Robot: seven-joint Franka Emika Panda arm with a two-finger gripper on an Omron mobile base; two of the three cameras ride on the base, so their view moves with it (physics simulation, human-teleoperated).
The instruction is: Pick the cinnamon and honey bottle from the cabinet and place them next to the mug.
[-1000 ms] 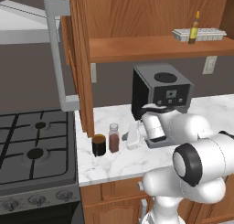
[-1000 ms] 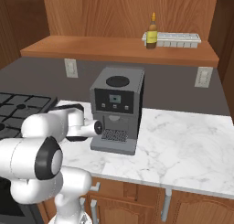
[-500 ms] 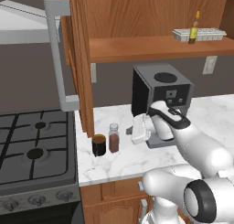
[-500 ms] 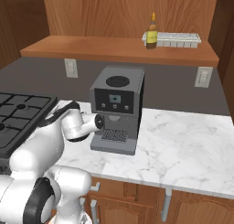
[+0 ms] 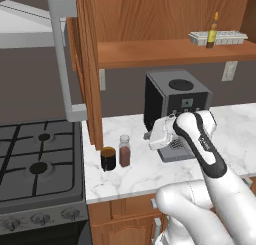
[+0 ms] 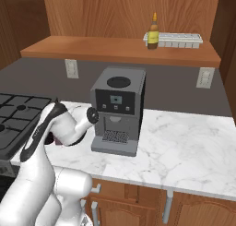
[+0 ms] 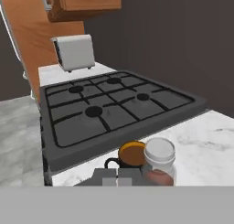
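Observation:
The cinnamon [image 5: 124, 150] stands upright on the marble counter, close beside the dark mug [image 5: 108, 158]. In the hand view the cinnamon [image 7: 159, 166] and the mug [image 7: 130, 155] sit just beyond my fingertips. My gripper [image 5: 148, 136] hovers right of the jar, in front of the coffee machine; it is shut and holds nothing. Its tips [image 7: 116, 182] are pressed together. The honey bottle [image 5: 213, 31] stands on the cabinet shelf [image 5: 165, 51], high and to the right. From the right base view the honey bottle [image 6: 153, 32] is a little right of the middle of the shelf [image 6: 115, 49].
A grey coffee machine [image 5: 175, 101] stands on the counter right behind my hand. A white ice tray [image 5: 220, 37] lies beside the honey bottle. The gas stove [image 5: 35, 164] borders the counter on the left. The open cabinet door [image 5: 87, 64] hangs above the mug. A toaster [image 7: 73, 51] stands beyond the stove.
My arm's links have swung downward and to the right while the hand stayed near the coffee machine, rising slightly. The cinnamon and mug have not moved.

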